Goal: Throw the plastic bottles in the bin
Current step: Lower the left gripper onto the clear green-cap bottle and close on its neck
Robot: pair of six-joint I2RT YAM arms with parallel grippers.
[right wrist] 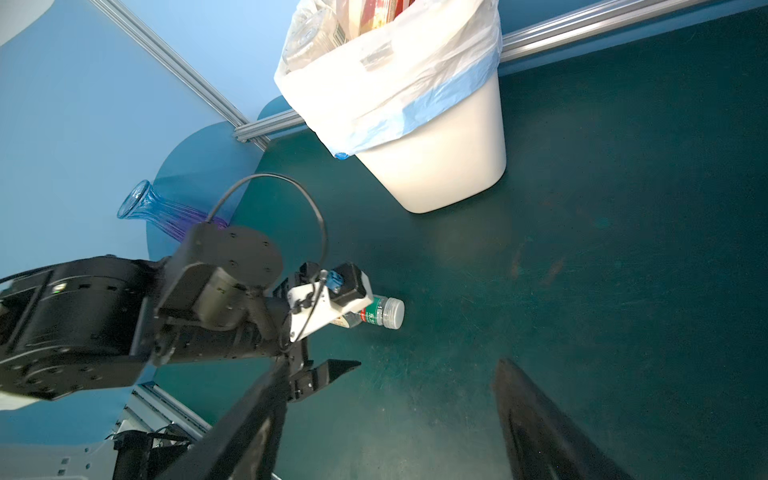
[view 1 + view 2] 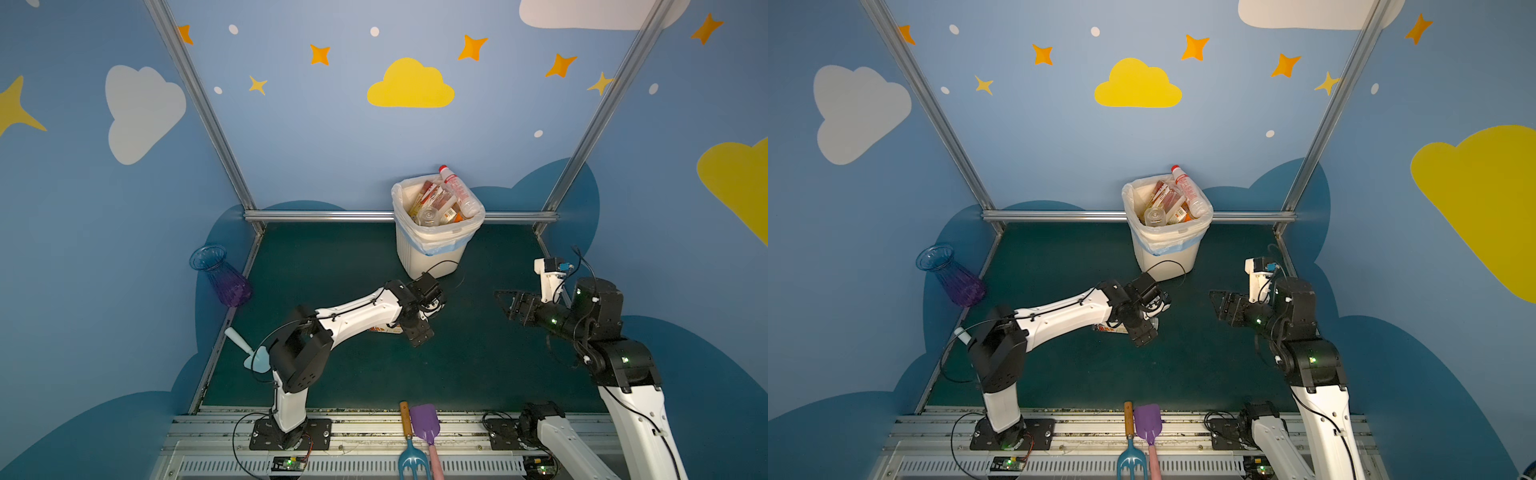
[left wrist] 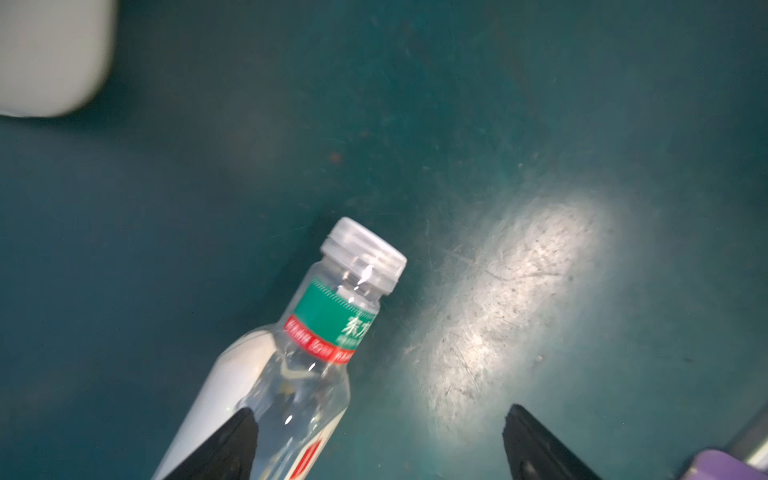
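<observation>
One bottle (image 3: 307, 374) lies on its side on the worktop (image 3: 540, 124), near the bin (image 2: 428, 257). The left hand (image 3: 381, 407) is spread wide over it, with the bottle off centre beside one finger. Closing here may roll it clear or pinch it askew. The right hand (image 1: 392, 365) is parted and empty. The bin is heaped, so a dropped bottle may bounce out.
</observation>
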